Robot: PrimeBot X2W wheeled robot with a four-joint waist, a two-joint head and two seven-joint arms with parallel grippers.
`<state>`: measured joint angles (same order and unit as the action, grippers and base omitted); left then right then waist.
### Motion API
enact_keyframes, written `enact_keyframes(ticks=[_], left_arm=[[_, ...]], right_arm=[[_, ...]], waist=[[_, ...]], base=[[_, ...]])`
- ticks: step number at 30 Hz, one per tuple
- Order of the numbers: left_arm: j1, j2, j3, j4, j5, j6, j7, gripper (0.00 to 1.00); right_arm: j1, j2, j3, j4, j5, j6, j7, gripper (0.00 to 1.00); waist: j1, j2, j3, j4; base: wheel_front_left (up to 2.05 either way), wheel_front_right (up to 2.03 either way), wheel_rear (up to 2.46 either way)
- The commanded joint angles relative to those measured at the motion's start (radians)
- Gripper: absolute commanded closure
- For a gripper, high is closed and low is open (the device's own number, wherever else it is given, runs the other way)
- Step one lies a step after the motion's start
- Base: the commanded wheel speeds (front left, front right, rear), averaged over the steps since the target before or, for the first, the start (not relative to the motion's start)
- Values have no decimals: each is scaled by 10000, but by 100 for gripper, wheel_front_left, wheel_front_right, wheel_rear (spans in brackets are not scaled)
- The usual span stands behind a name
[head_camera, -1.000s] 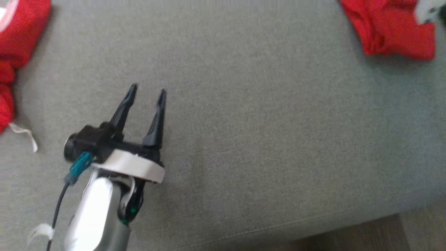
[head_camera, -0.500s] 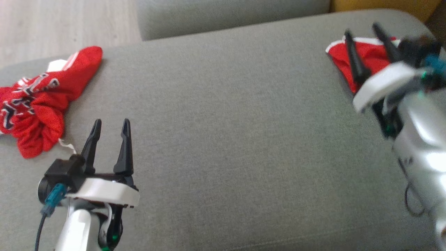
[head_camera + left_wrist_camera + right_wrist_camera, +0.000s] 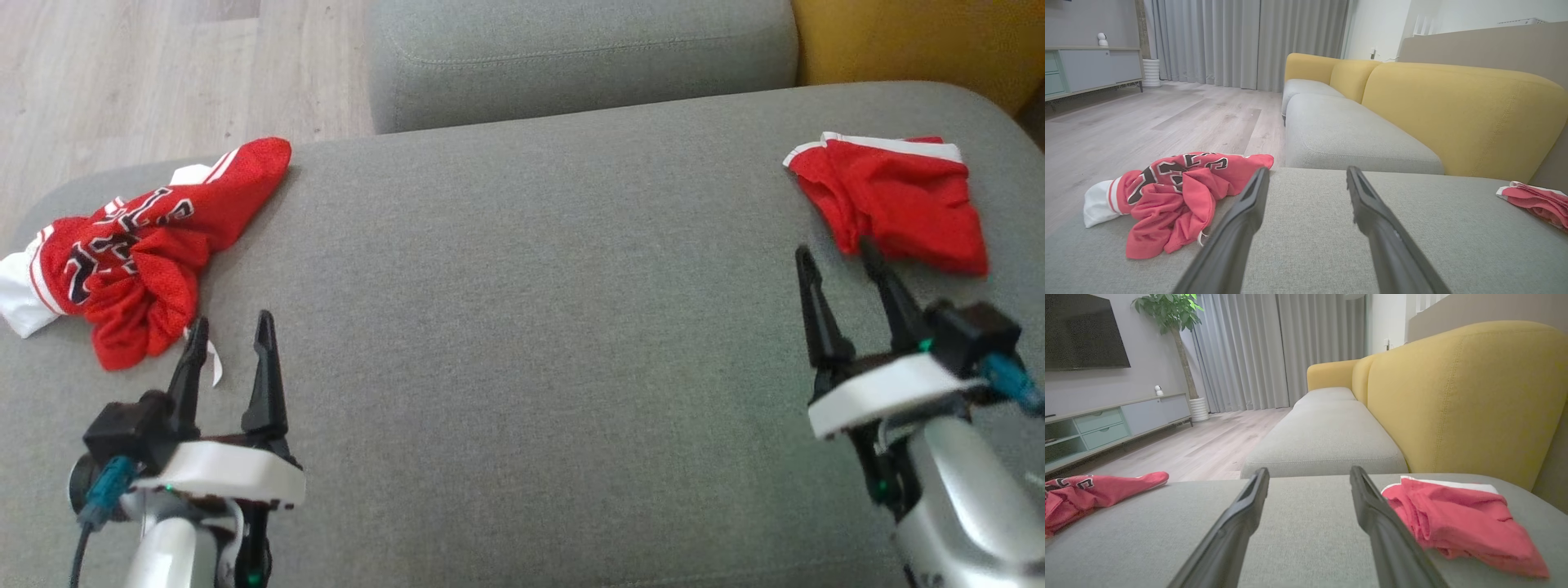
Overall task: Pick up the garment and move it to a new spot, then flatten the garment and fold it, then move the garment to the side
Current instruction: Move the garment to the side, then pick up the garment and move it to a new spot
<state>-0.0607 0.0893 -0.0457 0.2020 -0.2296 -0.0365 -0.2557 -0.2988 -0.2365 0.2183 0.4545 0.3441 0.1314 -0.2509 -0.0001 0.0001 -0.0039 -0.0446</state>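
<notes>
Both grippers are hanging over the big grey cushion, and neither has hold of anything. The left gripper is above the cushion's near-left part, fingers parted all the way with only bare fabric showing in the gap. The right gripper is above the near-right part, open about as much and just as empty. The jersey is a crumpled red heap with white trim and dark lettering, lying on the cushion's left end, one sleeve stretched toward the far edge. A little white tag pokes out of it right by the left gripper's outer finger, and I honestly can't tell if they touch. The shorts are red with a white band and sit in a flattish bundle at the cushion's far-right corner, just past the right gripper's fingertips. From the right wrist one finger overlaps their edge, so contact is hard to call. Past the cushion's far edge there's another grey seat and a yellow backrest, and wood floor off the far-left corner.
</notes>
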Motion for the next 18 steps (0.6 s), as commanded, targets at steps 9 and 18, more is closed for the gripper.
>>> enact_keyframes(ticks=[9,18], left_arm=[[-198,-138,501,-58,280,-156,-60,0],[-227,-249,597,41,372,-304,-60,0]], right_arm=[[454,403,-388,-819,-509,-7,-108,0],[526,482,-441,-825,-610,-7,-108,0]], waist=[[1,-1,-31,4],[1,-1,-27,9]], base=[[0,0,0],[0,0,0]])
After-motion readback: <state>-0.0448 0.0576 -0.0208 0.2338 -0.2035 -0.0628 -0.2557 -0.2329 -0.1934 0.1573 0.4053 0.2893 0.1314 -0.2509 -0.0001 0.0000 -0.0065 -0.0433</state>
